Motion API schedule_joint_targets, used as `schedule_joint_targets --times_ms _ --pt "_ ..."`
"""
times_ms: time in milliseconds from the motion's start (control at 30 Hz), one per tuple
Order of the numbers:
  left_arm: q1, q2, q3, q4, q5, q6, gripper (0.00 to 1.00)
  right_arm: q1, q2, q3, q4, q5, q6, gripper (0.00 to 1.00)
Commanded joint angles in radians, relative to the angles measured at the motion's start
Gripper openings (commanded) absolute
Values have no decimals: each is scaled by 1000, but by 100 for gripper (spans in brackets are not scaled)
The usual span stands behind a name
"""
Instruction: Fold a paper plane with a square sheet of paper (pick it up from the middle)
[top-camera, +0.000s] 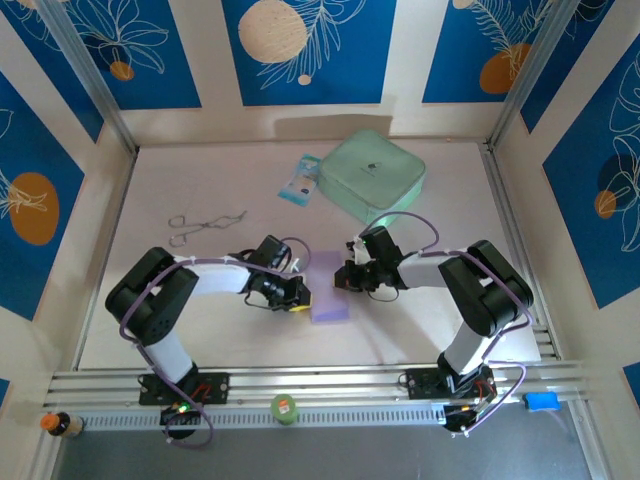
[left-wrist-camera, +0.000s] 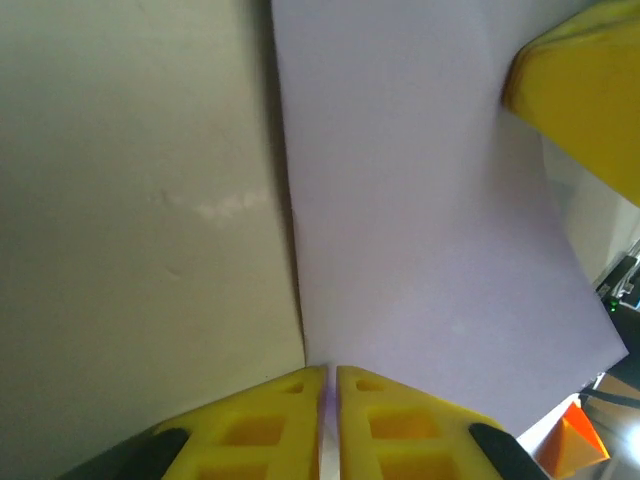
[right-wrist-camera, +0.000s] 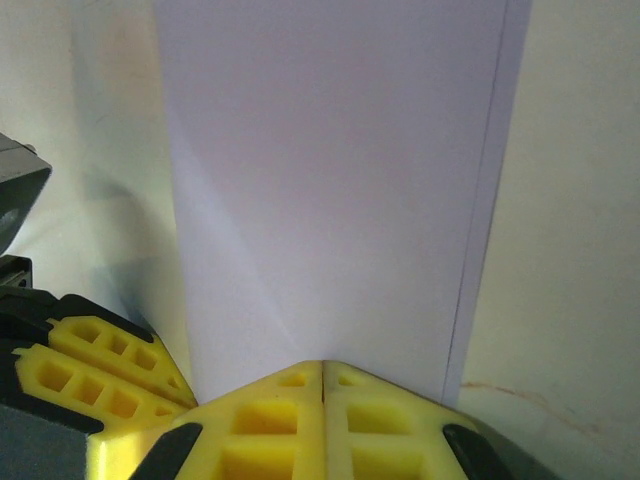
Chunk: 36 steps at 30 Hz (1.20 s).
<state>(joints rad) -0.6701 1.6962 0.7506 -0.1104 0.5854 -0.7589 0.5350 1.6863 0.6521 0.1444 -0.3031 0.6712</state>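
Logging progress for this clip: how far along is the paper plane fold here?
Early. Done: the square sheet of paper lies as a narrow rectangle, and the right wrist view shows a second layer's edge, so one fold seems made. In hand: the left gripper, part open, and right gripper, shut, sit at its opposite edges. Left: no pointed nose or wings show yet, so most folds remain.

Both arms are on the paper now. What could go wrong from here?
1. The left gripper, part open, and right gripper, shut, sit at opposite edges of the square sheet of paper; pulling apart once both are shut could tear it.
2. The right wrist view shows its layers offset along one edge, so a crease may set crooked.
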Motion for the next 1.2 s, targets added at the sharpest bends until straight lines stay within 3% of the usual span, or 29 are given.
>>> schedule_joint_targets --times_ms 0,267,533,867,1167 --pt "-4 -16 -1 -91 -64 61 14 12 53 -48 -98 71 8 0" --pt "-8 -111 50 -37 -49 -15 14 14 54 -46 -100 73 8 0" --pt "-60 -39 56 107 29 -118 13 14 54 -47 -97 73 8 0" --pt "-71 -10 -23 46 3 -46 13 14 56 -49 -92 76 7 0" --pt "-77 -115 -83 -40 -98 32 13 14 54 -51 -91 77 8 0"
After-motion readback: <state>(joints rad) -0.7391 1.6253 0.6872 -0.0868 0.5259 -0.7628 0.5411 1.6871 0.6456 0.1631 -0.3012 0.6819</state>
